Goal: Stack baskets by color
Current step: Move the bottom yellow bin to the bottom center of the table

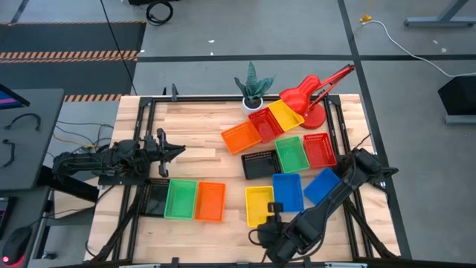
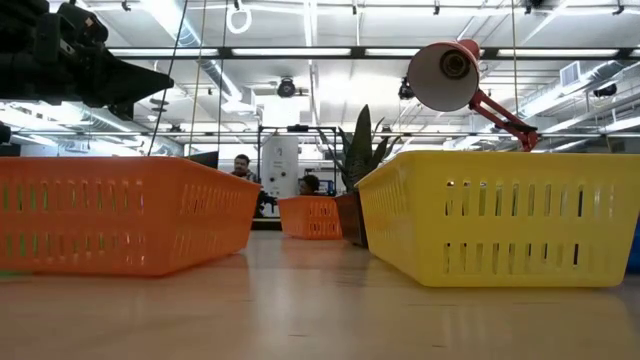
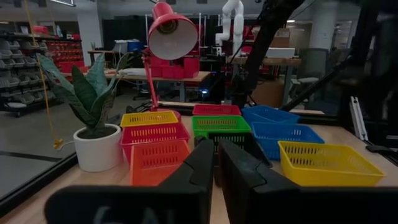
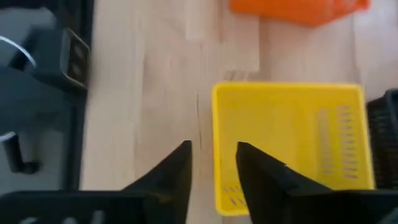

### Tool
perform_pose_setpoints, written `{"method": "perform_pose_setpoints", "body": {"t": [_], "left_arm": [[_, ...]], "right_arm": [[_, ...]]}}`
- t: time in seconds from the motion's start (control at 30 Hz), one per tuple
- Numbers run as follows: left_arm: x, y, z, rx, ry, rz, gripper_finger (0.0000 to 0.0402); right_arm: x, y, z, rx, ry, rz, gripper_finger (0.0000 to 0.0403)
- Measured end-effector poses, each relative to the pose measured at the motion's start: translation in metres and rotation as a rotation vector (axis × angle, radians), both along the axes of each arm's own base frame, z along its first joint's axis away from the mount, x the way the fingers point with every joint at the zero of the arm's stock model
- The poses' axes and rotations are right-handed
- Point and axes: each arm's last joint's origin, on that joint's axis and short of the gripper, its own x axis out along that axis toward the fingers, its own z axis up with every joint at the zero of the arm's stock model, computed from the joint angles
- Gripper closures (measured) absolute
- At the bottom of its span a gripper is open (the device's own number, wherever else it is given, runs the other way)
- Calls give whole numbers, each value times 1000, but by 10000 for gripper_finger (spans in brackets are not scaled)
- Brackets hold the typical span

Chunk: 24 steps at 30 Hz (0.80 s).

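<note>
Yellow mesh-sided basket [image 4: 289, 146], shallow, rectangular, empty, on wooden table [image 4: 149, 81]

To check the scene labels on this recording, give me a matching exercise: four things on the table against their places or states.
Things:
1. yellow mesh plastic basket at the near edge
2. black mesh plastic basket in the left row
3. red desk lamp
4. right gripper

Places or states:
A. at the far edge, beside the white-potted plant
B. next to a green mesh basket, near the left gripper
C. open, above a basket's side wall
D. beside a blue mesh basket

Pairs: 1-D, 2-B, 3-A, 4-C
</note>
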Motion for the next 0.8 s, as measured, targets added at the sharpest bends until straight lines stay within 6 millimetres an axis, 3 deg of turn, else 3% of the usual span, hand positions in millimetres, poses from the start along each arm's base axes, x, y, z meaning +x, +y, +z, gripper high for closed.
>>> {"method": "perform_pose_setpoints", "body": {"t": [0.13, 0.33, 0.47, 0.63, 0.8], "left_arm": [[0, 0, 0, 0, -2, 0, 371], [0, 0, 0, 0, -3, 0, 366], [0, 0, 0, 0, -3, 0, 372], [0, 0, 0, 0, -3, 0, 376], [0, 0, 0, 0, -3, 0, 369]], "right_arm": [[-3, -8, -37, -11, 26, -8, 232], [2, -25, -63, 44, 70, -48, 238], [6, -30, -67, 74, 72, -42, 279], [14, -24, -65, 125, -10, -5, 379], [26, -18, -57, 212, -140, 10, 382]]}}
